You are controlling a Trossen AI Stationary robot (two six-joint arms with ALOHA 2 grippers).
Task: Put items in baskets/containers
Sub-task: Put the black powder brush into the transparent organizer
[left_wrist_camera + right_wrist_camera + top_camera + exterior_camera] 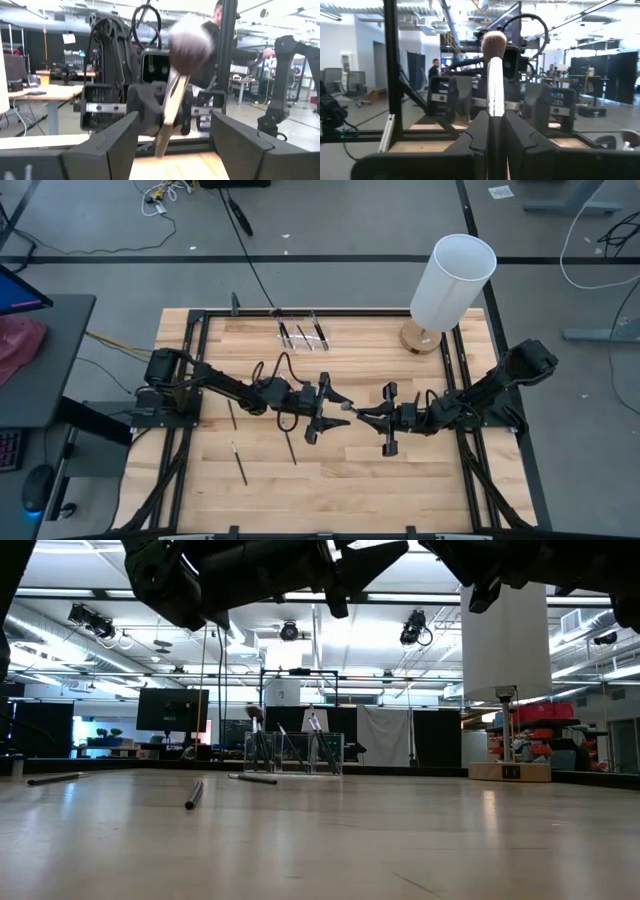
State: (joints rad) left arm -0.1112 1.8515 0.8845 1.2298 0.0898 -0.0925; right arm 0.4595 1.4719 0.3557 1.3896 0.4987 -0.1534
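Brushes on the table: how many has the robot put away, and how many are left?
About three brushes already stand in the clear organiser box. The right gripper is holding a brush up to the open left gripper. Three brushes are left on the table.

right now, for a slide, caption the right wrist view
Right gripper shut on a makeup brush, bristles up, facing the open left gripper mid-handover.

Two grippers (pixel 322 410) (pixel 368 416) facing mid-table, loose brushes (pixel 239 463), white cylinder (pixel 452 282)
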